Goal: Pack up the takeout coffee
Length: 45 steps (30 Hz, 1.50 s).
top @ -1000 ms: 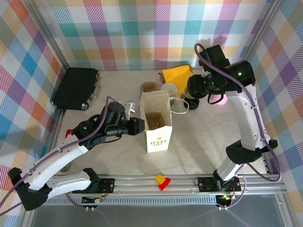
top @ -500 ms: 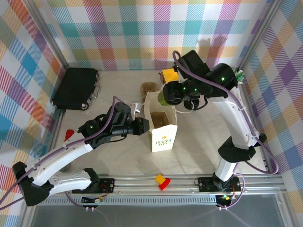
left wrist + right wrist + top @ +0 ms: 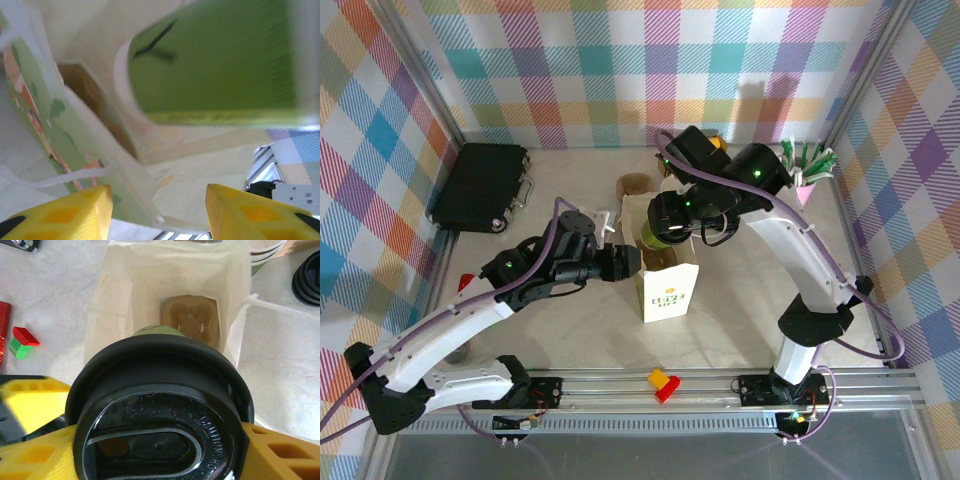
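Observation:
The takeout coffee, a green cup with a black lid, hangs tilted just above the mouth of the white paper bag. My right gripper is shut on it, a yellow finger on each side of the lid. A brown carrier lies on the bag's floor. My left gripper is at the bag's left rim and stands open. The bag's wall runs between its parted fingers without being pinched. The green cup looms above them.
A black case lies at the back left. A brown round thing sits just behind the bag, and a pink cup of straws stands at the back right. Black lids lie right of the bag. A small red-and-yellow block rests on the front rail.
My right arm has carried the coffee from the back right to over the bag's mouth. My left gripper's jaws have parted at the bag's left rim, and the bag has shifted slightly right.

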Tool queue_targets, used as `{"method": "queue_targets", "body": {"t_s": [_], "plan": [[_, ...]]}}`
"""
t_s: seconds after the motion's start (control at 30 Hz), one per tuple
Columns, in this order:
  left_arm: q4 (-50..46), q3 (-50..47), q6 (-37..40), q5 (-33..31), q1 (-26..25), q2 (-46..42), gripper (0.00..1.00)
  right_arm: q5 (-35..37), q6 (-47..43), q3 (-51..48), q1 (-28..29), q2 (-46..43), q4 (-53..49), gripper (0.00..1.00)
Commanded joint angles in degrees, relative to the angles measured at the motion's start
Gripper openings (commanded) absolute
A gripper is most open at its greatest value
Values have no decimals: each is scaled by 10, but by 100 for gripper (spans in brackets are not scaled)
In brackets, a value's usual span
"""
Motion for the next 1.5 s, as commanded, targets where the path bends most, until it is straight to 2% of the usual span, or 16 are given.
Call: {"method": "queue_targets", "body": {"t_s": [0.0, 0.13, 0.27, 0.63, 0.8, 1.1, 1.47], "plan": [[-39, 38, 37, -36, -7, -34, 53, -4, 29, -16, 9, 13, -101, 53], [-66, 37, 56, -62, -6, -37, 52, 2, 48, -36, 16, 24, -101, 53], [-46, 9, 60, -21, -5, -38, 48, 9, 61, -47, 21, 37, -101, 53], [-3, -63, 93, -7, -5, -49, 43, 1, 78, -66, 22, 69, -101, 53], [6, -79, 104, -2, -5, -51, 42, 4, 78, -71, 22, 84, -101, 53], [49, -109, 133, 49, -5, -71, 43, 14, 80, -75, 21, 100, -101, 54], [50, -111, 148, 57, -6, -75, 43, 15, 70, -93, 18, 106, -99, 54]]}}
